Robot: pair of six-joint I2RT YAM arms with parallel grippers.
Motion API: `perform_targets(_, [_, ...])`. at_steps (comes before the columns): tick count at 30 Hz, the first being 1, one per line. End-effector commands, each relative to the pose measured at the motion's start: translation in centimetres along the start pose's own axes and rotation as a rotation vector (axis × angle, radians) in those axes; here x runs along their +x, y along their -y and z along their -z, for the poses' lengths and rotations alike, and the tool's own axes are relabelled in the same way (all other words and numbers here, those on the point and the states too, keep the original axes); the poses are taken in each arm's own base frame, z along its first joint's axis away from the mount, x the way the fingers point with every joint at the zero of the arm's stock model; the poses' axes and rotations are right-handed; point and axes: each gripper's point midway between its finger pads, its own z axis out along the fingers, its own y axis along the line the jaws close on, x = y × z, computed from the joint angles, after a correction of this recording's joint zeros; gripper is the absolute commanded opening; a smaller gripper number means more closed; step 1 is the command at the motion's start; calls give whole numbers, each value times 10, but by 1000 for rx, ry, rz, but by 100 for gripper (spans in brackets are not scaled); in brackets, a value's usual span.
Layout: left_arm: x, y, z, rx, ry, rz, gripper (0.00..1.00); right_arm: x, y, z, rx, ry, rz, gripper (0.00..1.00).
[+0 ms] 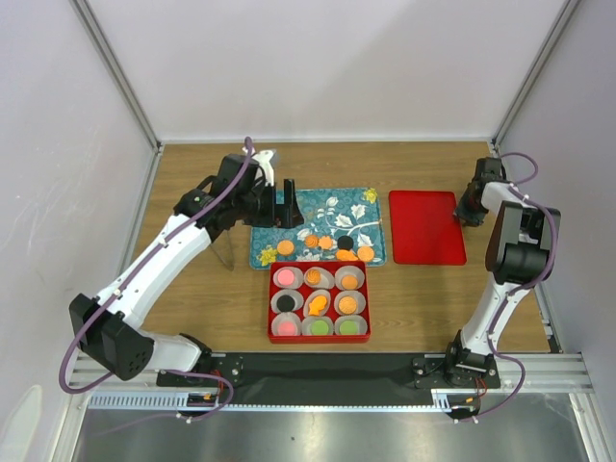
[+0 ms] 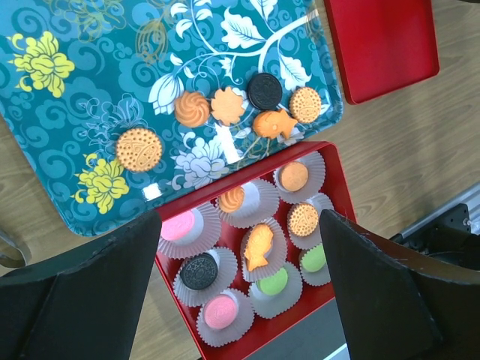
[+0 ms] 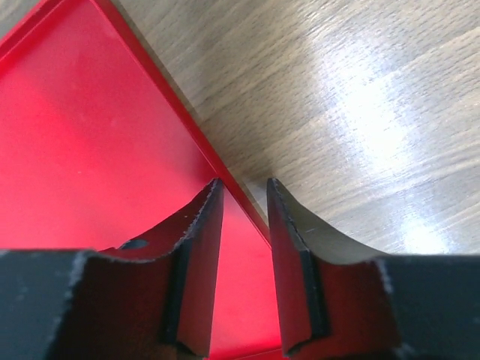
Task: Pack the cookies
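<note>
Several loose cookies (image 2: pixel 192 107) lie on the teal flowered tray (image 2: pixel 67 120), mostly orange and one black (image 2: pixel 265 90). In front of the tray the red box (image 1: pixel 319 339) holds nine paper cups, each with a cookie (image 2: pixel 257 247). My left gripper (image 1: pixel 276 210) hovers open over the tray's near edge and the box, its fingers (image 2: pixel 97 292) wide apart and empty. My right gripper (image 3: pixel 245 184) is at the far right edge of the flat red lid (image 1: pixel 426 226), jaws a narrow gap apart astride its rim.
The lid (image 3: pixel 90 127) lies flat on the wooden table, right of the tray (image 1: pixel 318 207). White walls and metal posts enclose the table on three sides. A black mat runs along the near edge between the arm bases.
</note>
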Motion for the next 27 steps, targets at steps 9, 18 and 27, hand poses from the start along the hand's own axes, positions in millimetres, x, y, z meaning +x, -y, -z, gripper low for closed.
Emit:
perform_targets(9, [4,10,-4,49,-8,-30,92,33,38,12,84,-87,-43,22])
perform_targets(18, [1,13,-6,63,-8,-35,92,41,45,24,97,-99,-76,2])
perform_targets(27, [-1,18,-13,86,-15,-35,92,36,42,57,79,-74,-90,0])
